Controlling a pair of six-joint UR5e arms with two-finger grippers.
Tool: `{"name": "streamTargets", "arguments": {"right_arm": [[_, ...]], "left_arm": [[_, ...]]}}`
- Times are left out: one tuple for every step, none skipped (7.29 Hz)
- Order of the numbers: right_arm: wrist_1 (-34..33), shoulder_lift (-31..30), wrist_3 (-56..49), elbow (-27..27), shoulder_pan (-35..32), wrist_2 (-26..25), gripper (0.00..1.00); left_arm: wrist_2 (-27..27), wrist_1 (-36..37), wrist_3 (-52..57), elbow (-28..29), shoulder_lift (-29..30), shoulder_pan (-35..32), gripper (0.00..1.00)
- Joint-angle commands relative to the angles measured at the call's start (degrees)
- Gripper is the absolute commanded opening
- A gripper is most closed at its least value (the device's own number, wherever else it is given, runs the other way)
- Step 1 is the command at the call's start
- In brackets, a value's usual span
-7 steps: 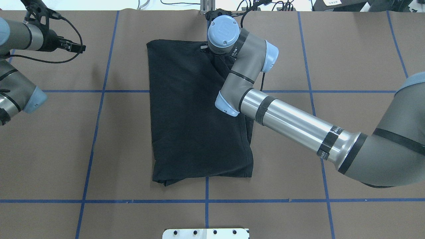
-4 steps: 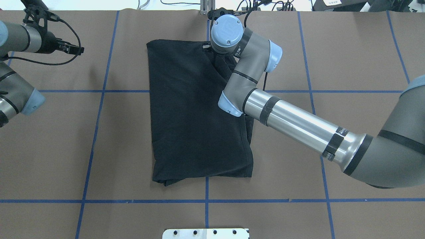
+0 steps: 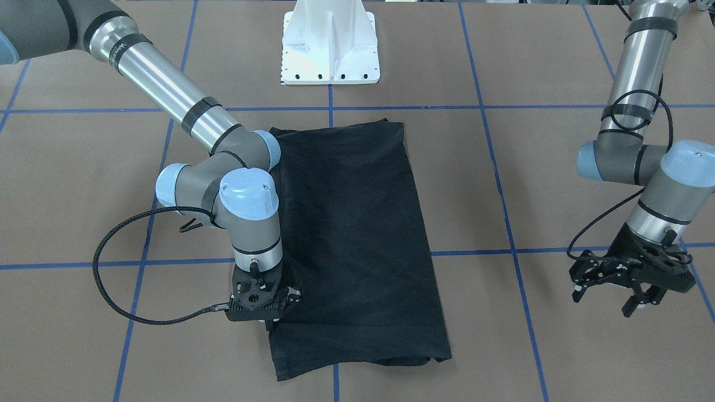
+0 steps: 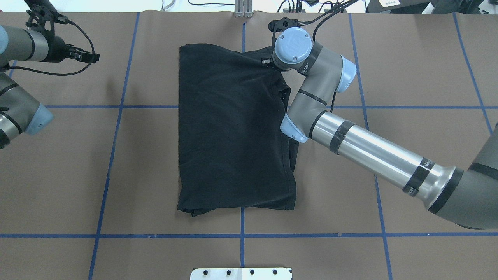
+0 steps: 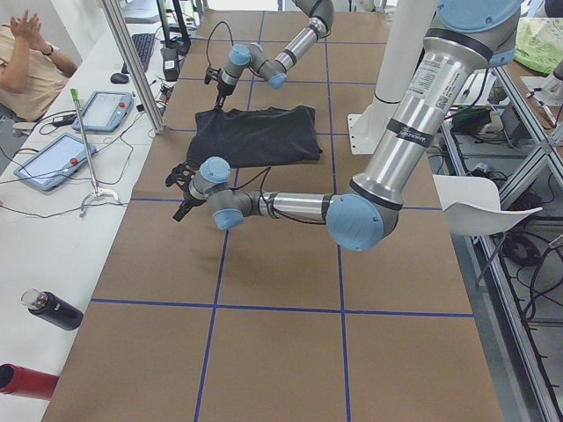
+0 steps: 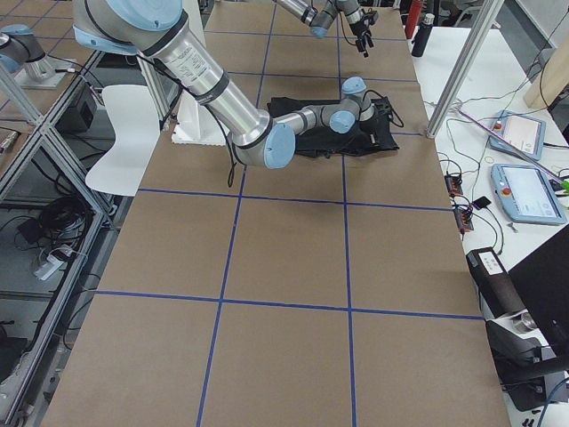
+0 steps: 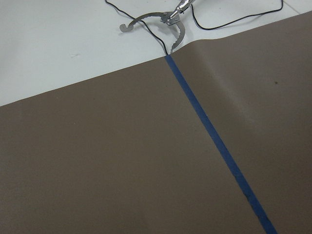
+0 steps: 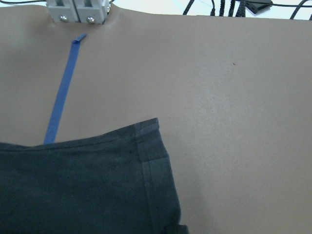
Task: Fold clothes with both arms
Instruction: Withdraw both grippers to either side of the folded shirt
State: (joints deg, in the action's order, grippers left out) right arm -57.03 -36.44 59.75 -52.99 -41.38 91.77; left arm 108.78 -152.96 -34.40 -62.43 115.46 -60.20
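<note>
The black T-shirt (image 4: 229,132) lies folded into a broad rectangle in the middle of the brown table, with no logo showing; it also shows in the front-facing view (image 3: 357,234). My right gripper (image 3: 272,322) sits low on the shirt's far right corner, shut on the cloth; from overhead the wrist hides most of the right gripper (image 4: 268,61). The right wrist view shows the shirt's hemmed corner (image 8: 146,146) flat on the paper. My left gripper (image 3: 614,296) hangs open and empty over bare table, well to the shirt's left, and shows from overhead too (image 4: 91,57).
The white pedestal base (image 3: 329,50) stands at the near table edge. Blue tape lines (image 4: 241,235) grid the brown paper. A metal bracket (image 8: 78,9) and cables sit at the far edge, with a metal clamp (image 7: 161,22) beyond it. A person (image 5: 26,53) sits at a side table.
My right gripper has moved right along the far edge, dragging the shirt's far corner with it, so the far end shifted right. The left arm barely moved.
</note>
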Motion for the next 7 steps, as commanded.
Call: {"name": "streamTargets", "arguments": {"right_arm": [[-0.1, 0.0, 0.4, -0.1, -0.2, -0.1, 0.99], [-0.1, 0.4, 0.2, -0.5, -0.7, 0.6, 1.0], [-2.5, 0.3, 0.3, -3.1, -1.4, 2.9, 1.0], [-9.5, -0.8, 0.2, -9.6, -1.7, 4.8, 1.0], [-12.8, -5.3, 0.1, -17.6, -1.7, 5.0, 1.0], [-13.8, -11.9, -0.1, -26.0, -1.6, 6.9, 1.0], [-15.0, -17.5, 0.1, -33.8, -1.1, 7.7, 1.0]], "left_arm": [[0.0, -0.2, -0.1, -0.1, -0.1, 0.0, 1.0], [0.0, -0.2, -1.4, -0.8, 0.0, 0.0, 1.0], [0.3, 0.0, -4.2, -3.0, 0.0, 0.0, 1.0], [3.5, 0.3, -9.8, -5.1, -0.1, 0.1, 1.0], [4.6, 0.4, -13.6, -9.2, -1.3, 1.7, 1.0], [4.4, 0.8, -16.5, -14.3, -4.0, 4.6, 1.0], [4.3, 1.0, -21.4, -19.1, -5.9, 7.4, 1.0]]}}
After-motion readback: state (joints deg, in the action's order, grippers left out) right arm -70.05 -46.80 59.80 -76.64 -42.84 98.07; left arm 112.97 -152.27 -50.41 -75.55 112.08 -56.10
